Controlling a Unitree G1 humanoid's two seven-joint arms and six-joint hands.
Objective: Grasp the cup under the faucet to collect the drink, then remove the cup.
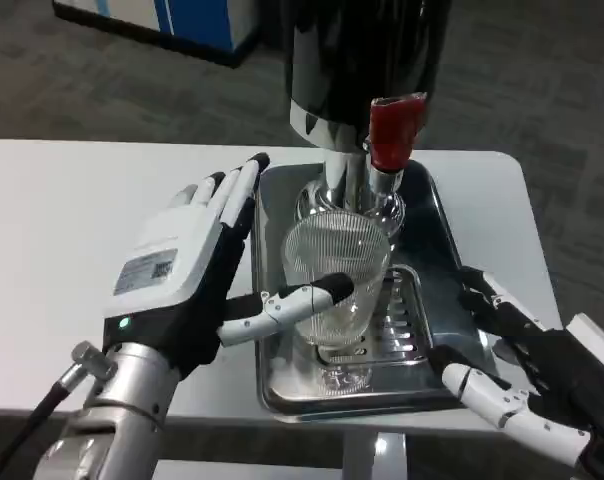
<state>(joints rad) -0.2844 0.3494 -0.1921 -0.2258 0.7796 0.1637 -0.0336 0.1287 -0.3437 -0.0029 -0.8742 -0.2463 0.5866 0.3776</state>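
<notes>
I see my left robot hand (197, 265) open beside the ribbed glass cup (337, 285), thumb across its front, under the red-handled faucet (394, 135). My right robot hand (522, 375) rests open beside the steel tray (437, 240).

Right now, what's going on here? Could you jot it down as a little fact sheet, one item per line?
Setting: white table with a metal tray on it
Dispenser: dark body with chrome base at the tray's back
Faucet: red handle, above the cup
Cup: clear ribbed cup, upright on the drip grate
Left hand: left hand at the cup's side, thumb across its front
Right hand: right hand beside the tray's right edge, fingers apart, holding nothing
Drink level: cannot tell
</notes>
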